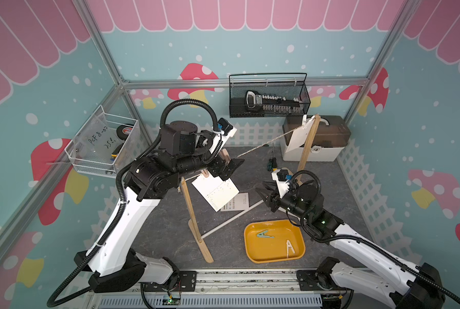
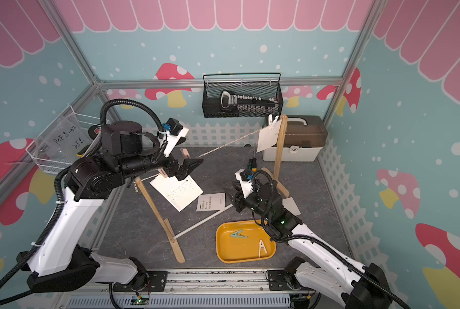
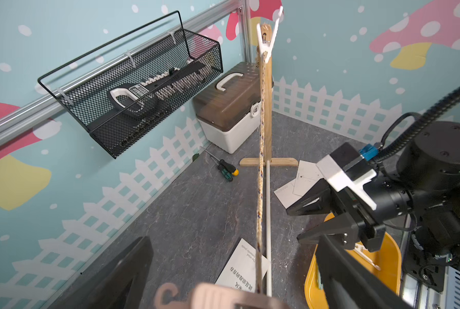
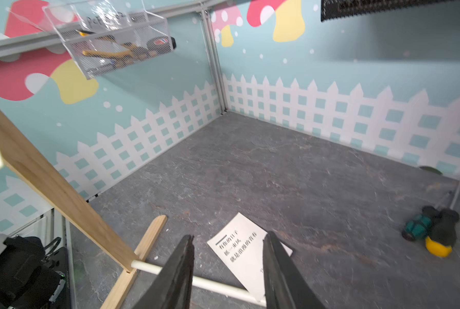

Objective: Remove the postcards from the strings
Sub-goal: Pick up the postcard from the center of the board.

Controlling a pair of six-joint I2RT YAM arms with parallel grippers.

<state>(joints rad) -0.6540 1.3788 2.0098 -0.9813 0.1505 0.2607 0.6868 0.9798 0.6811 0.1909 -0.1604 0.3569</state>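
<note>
The strings (image 1: 263, 145) run between two wooden posts. One postcard (image 1: 215, 192) hangs near the left post under a pink clothespin (image 3: 223, 297). My left gripper (image 1: 237, 168) is wide open on either side of that pin, touching nothing. A second postcard (image 1: 299, 133) hangs at the right post from a white clothespin (image 3: 267, 40). A printed postcard (image 4: 239, 248) lies flat on the table against the white rod. My right gripper (image 4: 229, 235) hovers to the right of it, open and empty. Two more cards (image 3: 298, 184) lie beside the right post's foot.
A yellow tray (image 1: 271, 254) at the front holds a green clothespin (image 1: 263, 235) and a white one (image 1: 290, 247). Screwdrivers (image 1: 271, 163) lie near a lidded toolbox (image 1: 314, 144). A black mesh basket (image 1: 269, 97) and a white wire basket (image 1: 103, 147) hang on the walls.
</note>
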